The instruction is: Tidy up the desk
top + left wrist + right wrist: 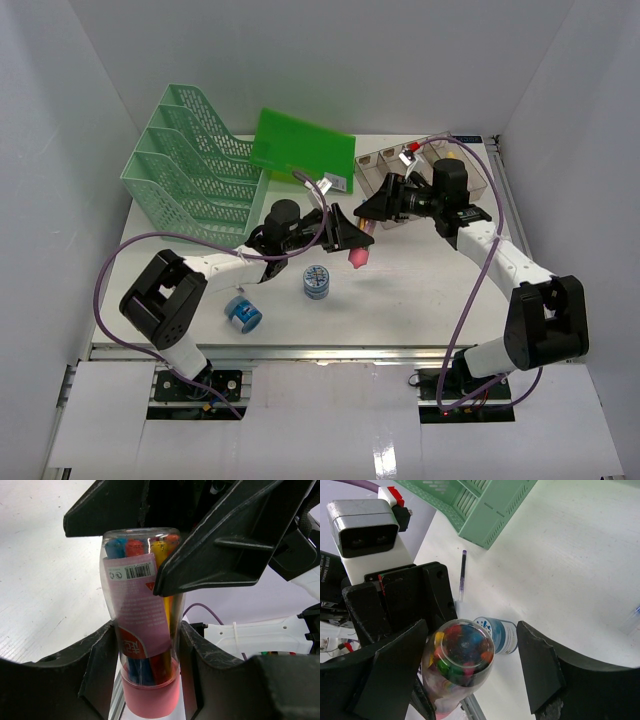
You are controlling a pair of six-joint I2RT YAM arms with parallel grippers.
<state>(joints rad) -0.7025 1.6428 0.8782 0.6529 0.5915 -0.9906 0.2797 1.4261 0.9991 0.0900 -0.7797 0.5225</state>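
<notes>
1. A mint-green mesh file rack [190, 165] stands at the far left of the desk [420, 280], the white tabletop under everything; a green folder [303, 145] is just right of the rack.
2. Two blue tubs lie near the front, left of centre.
3. The left gripper [348, 236] is clamped on a clear marker tube [145, 630] near its pink cap, over the desk's middle.
4. The right gripper [370, 212] has its jaws wide apart around the tube's other end, one finger just beside it and the other well apart.
5. A clear compartmented tray [470, 170] sits at the far right.
</notes>
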